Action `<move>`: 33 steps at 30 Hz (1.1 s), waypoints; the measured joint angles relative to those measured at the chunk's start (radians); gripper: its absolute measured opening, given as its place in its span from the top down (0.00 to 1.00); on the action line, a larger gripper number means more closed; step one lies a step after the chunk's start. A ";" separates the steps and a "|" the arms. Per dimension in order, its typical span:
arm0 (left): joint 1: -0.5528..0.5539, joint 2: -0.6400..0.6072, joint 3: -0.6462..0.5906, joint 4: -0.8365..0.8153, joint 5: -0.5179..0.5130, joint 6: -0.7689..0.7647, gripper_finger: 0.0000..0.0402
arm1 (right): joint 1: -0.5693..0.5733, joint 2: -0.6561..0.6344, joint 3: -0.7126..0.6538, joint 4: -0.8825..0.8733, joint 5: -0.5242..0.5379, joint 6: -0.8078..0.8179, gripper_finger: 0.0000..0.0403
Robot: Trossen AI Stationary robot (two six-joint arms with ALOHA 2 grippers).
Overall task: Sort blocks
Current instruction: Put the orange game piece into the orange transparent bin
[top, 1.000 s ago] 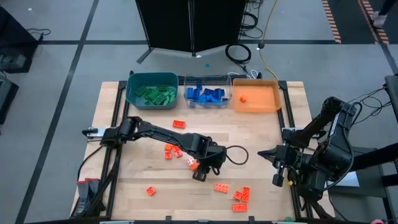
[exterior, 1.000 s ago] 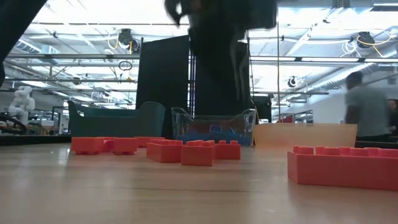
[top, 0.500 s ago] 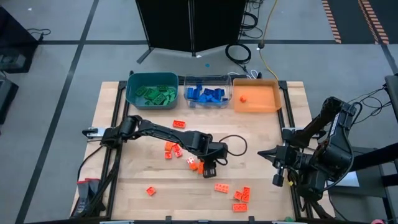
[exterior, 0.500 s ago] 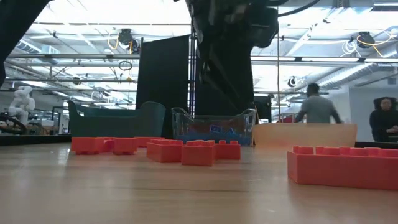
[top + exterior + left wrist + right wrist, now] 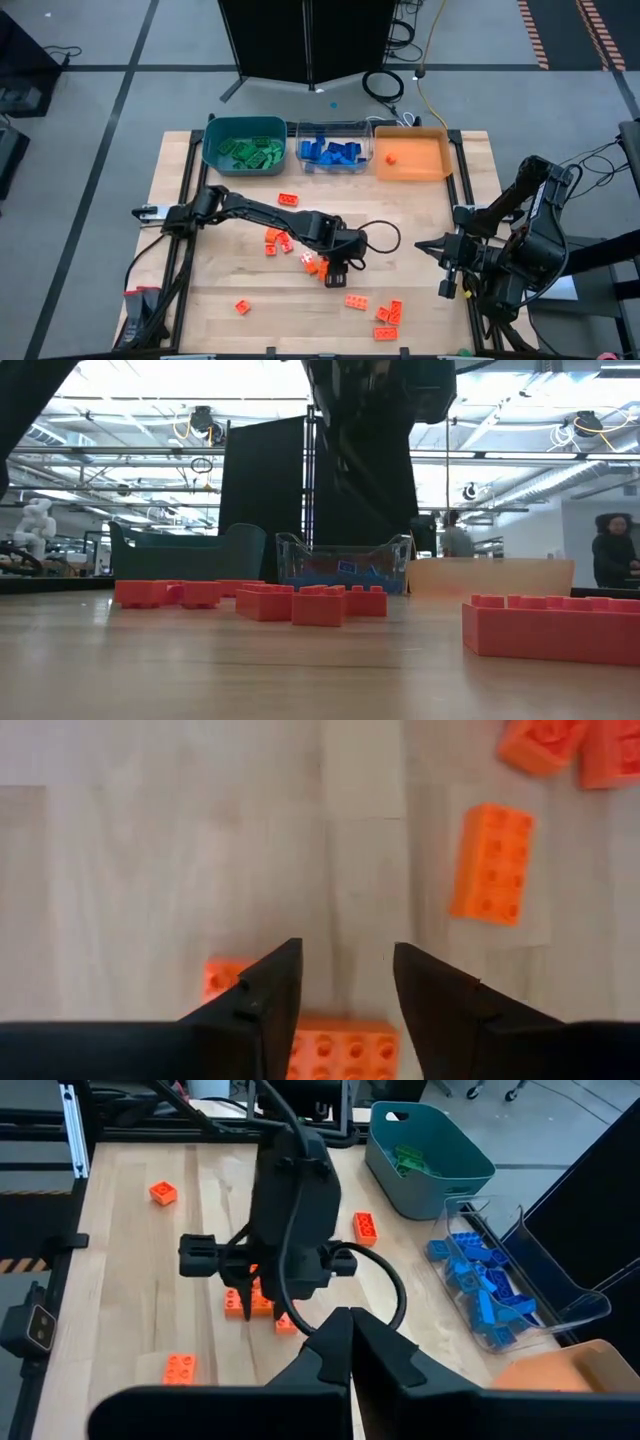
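Fingers of the left gripper are spread apart and point down at the wooden table; nothing is between them yet; an orange block lies just below the gap, close to the fingertips; other orange blocks are scattered near and well apart on the boards, and one more sits already in the orange bin. Green pieces fill the teal bin and blue ones the clear bin at the far edge, so I judge that only the orange sort is left; the step in hand looks like lowering onto a block to grasp it; next the fingers must go down on both sides of it and press together, then carry it to the orange bin. The right gripper waits at the right edge, fingers pressed together. Behind the table, people stand in a bright workshop with a dark screen.
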 joint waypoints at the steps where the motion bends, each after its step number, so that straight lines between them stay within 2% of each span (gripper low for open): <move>1: 0.007 0.000 0.000 0.002 0.024 0.006 0.57 | 0.000 0.000 0.000 -0.001 0.000 0.000 1.00; 3: 0.024 0.000 0.000 0.001 0.059 0.022 0.52 | 0.000 0.000 0.000 -0.001 0.000 0.000 1.00; 6: 0.034 0.000 0.000 -0.011 0.059 0.065 0.43 | 0.000 0.000 0.000 -0.001 0.000 0.000 1.00; 12: 0.011 0.000 0.000 -0.034 -0.022 0.152 0.32 | 0.000 0.000 0.000 -0.001 -0.003 0.000 1.00; 15: -0.006 0.000 -0.003 -0.080 -0.066 0.188 0.31 | 0.000 0.000 0.000 -0.001 -0.003 0.000 1.00; 20: -0.006 0.002 -0.096 -0.035 -0.070 0.183 0.31 | 0.000 0.000 0.000 -0.001 -0.003 0.000 1.00; 25: 0.010 -0.003 -0.188 0.083 -0.104 0.150 0.31 | 0.000 0.000 0.000 -0.004 -0.003 0.000 1.00; 33: 0.023 0.001 -0.165 0.079 -0.128 0.130 0.31 | 0.000 0.000 0.000 -0.005 -0.003 0.011 1.00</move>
